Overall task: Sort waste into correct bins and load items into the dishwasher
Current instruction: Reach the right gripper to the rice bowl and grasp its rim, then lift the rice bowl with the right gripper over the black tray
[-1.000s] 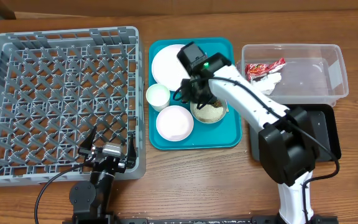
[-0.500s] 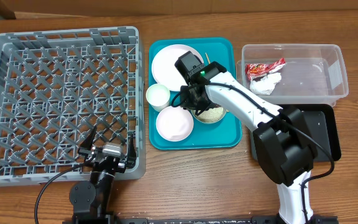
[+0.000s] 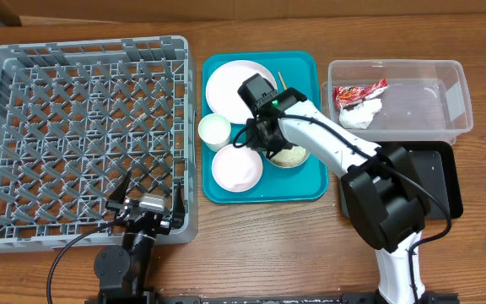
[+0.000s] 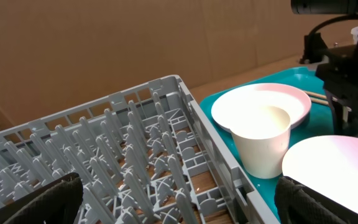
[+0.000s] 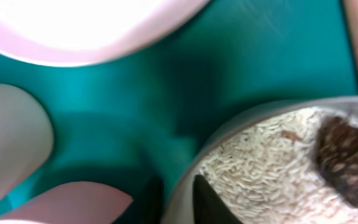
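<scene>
Robot-lab table (image 3: 251,245), cardboard backdrop (image 4: 104,43)

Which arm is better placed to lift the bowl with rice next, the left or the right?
Right. The right arm reaches over the teal tray, its jaws at the rim of the rice bowl. The left arm sits at the near edge of the dish rack, away from the tray.

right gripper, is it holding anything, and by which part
The right gripper straddles the rim of the rice bowl, with one finger inside and one outside. Whether the jaws are clamped on that rim cannot be told.
</scene>
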